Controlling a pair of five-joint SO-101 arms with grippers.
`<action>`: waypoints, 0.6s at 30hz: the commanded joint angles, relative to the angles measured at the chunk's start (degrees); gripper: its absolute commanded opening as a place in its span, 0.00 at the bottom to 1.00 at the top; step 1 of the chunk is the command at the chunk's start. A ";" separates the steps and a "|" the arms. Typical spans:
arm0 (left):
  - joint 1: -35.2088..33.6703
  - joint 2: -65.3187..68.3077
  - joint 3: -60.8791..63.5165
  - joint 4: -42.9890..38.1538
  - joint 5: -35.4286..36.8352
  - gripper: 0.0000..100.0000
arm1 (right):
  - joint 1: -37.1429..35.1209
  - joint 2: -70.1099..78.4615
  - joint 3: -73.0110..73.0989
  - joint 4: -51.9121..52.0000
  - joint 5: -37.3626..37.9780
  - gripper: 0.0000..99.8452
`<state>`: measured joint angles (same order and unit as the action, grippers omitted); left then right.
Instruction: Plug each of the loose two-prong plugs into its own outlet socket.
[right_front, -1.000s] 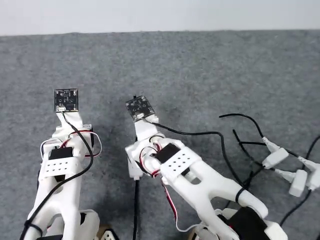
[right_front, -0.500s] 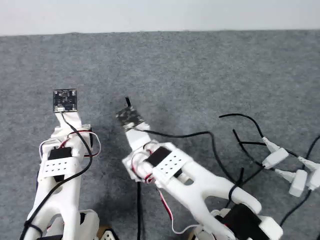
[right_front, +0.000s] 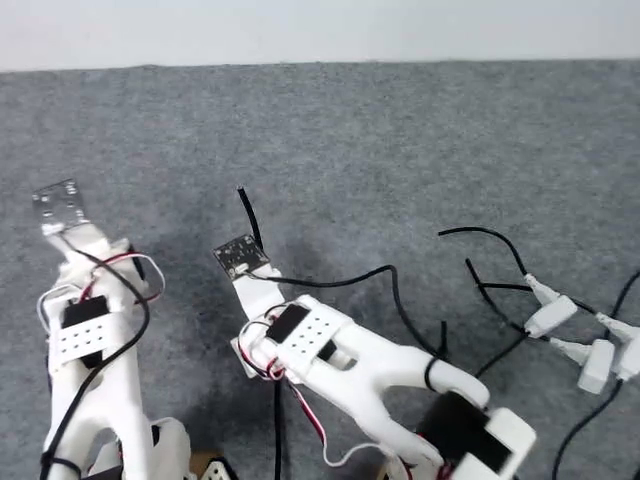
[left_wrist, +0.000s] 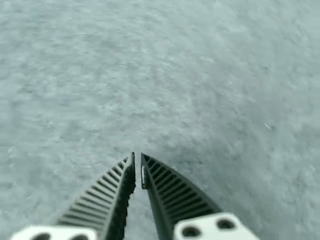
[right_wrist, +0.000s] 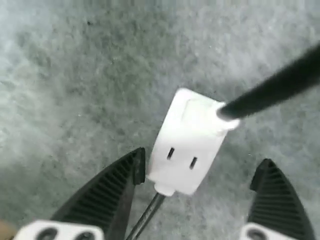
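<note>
A white outlet socket with two slots lies on the grey carpet, a black cord leaving its far end. My right gripper is open and straddles the socket's near end, one black finger on each side, not touching it. In the high view the right arm covers that socket. My left gripper is shut on nothing above bare carpet; its arm is at the table's left. White plug pieces on black cords lie far right, away from both arms.
More white plug pieces and tangled black cords crowd the right edge. A loose black cord end sticks out just beyond the right arm's wrist. Grey carpet covers the table up to a pale back wall.
Both arms have swung to the left. The left wrist moved furthest, towards the left edge; the right wrist shifted left and a little nearer. The plug pieces stayed put.
</note>
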<state>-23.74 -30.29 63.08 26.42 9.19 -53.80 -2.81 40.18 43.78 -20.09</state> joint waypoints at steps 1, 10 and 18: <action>-2.99 -1.58 -3.38 -1.41 4.04 0.01 | 1.01 1.27 -5.27 -1.10 0.00 0.10; 0.62 -1.58 -1.89 -1.23 4.13 0.01 | 10.33 -8.92 -7.30 11.12 8.18 0.01; 4.57 -1.76 -0.66 -0.18 2.99 0.01 | 30.90 -30.73 -7.21 22.81 17.05 0.01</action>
<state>-21.54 -30.29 62.46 26.42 12.53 -30.33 -25.05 36.75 62.86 -7.08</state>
